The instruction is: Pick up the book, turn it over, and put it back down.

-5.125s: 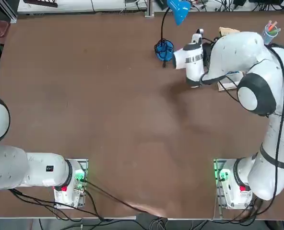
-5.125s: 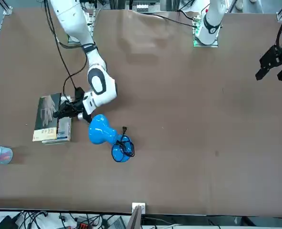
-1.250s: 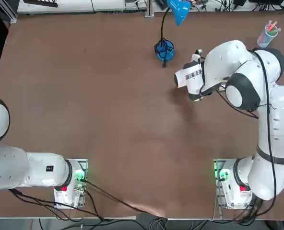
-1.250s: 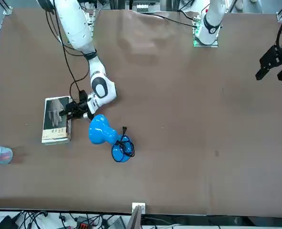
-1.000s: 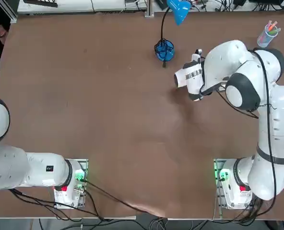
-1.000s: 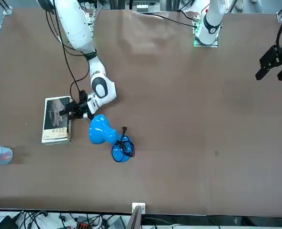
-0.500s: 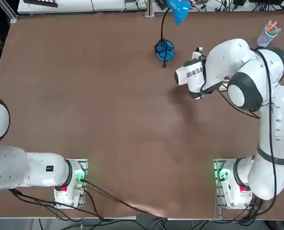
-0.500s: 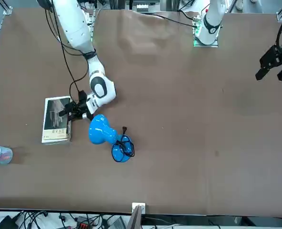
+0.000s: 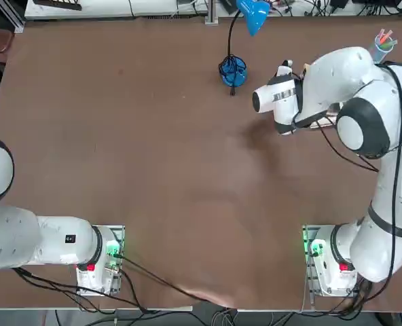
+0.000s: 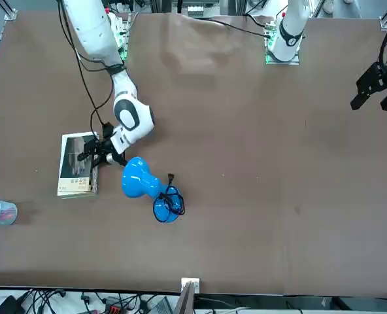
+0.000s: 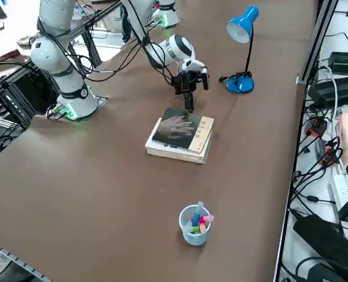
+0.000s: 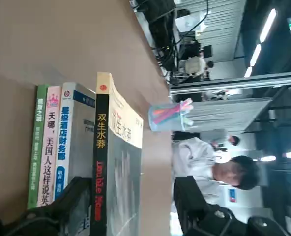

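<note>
In the top view, the right arm (image 9: 374, 122) covers nearly all of the book pile, and only small pale parts can be seen. The front view shows the dark grey paperback with the pale hand picture (image 10: 77, 157) lying on top of the pile, picture upward, but the right gripper (image 12: 133, 183) hides part of its edge. Whether they touch, I cannot tell. In the wrist view, one finger covers the lower part of the spines of the white book with blue lettering (image 12: 75, 132) and the pink book (image 12: 49, 142); the green book (image 12: 36, 147) is the outermost. A person (image 12: 209, 164) is partly hidden behind the other finger. The arm stretches out from its base and bends, its wrist lying low near the blue desk lamp (image 10: 138, 178). The two fingers are spread wide, pinching nothing.
</note>
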`<state>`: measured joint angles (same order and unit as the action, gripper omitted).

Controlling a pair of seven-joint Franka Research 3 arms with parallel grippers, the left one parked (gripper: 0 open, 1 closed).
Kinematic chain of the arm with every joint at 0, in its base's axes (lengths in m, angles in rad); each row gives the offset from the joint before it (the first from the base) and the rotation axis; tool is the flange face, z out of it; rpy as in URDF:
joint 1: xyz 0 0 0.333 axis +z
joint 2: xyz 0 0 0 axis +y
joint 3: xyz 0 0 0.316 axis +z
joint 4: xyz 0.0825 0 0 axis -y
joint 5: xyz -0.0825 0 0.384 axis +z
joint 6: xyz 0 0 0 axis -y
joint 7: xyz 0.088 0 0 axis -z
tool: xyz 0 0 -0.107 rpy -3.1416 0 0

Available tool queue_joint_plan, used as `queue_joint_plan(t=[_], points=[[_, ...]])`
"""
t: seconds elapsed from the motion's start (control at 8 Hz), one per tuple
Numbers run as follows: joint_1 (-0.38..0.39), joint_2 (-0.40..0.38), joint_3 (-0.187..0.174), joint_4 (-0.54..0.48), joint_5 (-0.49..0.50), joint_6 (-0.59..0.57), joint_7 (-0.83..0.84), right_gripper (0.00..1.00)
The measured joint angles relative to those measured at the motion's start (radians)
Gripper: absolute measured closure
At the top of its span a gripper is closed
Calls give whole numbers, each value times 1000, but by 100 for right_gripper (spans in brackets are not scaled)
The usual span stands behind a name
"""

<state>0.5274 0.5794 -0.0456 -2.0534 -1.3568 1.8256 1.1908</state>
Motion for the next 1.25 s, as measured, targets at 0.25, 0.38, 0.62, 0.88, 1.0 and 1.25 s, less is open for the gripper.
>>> queue_joint_plan(t=[0.25, 0.38, 0.62, 0.88, 1.0, 1.25], points=[[-7, -39, 0, -41, 0, 42, 25, 1], [-8, -49, 0, -56, 0, 52, 29, 1], [-19, -68, 0, -81, 0, 90, 34, 1], [-40, -86, 0, -102, 0, 130, 34, 1], [-49, -95, 0, -110, 0, 146, 34, 1], [-64, -109, 0, -117, 0, 159, 34, 1]])
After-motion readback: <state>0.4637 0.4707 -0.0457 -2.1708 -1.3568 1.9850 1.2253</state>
